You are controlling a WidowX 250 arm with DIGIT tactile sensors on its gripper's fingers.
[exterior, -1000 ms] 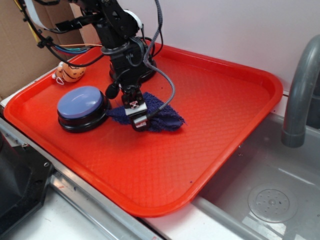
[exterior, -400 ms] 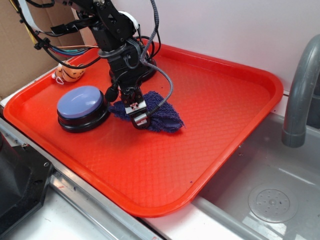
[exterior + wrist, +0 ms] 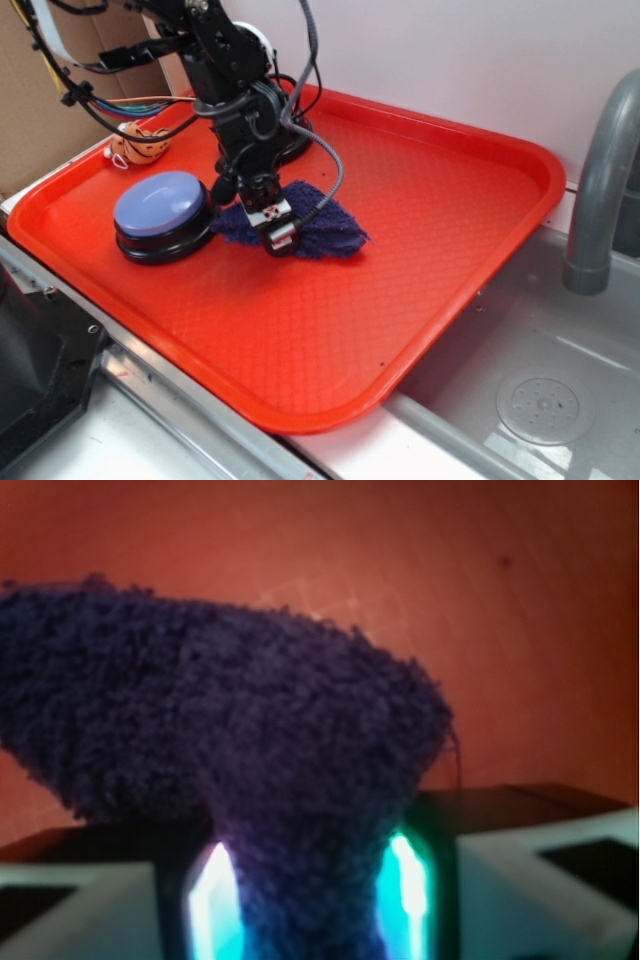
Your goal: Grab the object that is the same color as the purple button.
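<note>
On the red tray [image 3: 450, 200], gripper [image 3: 277, 232] clamped on the dark purple terry rag [image 3: 318, 228].
Wrist view shows the rag [image 3: 250, 780] pinched between both fingers [image 3: 420, 890], bunching upward. It lies just beside the lavender-topped button [image 3: 160, 203]; an orange striped plush toy [image 3: 140, 145] sits near the tray's far-left rim.

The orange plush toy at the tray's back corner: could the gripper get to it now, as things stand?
Probably not right away. The gripper is shut on the purple rag, so its jaws are occupied. The toy itself lies uncovered beside the tray rim, behind the purple button.
</note>
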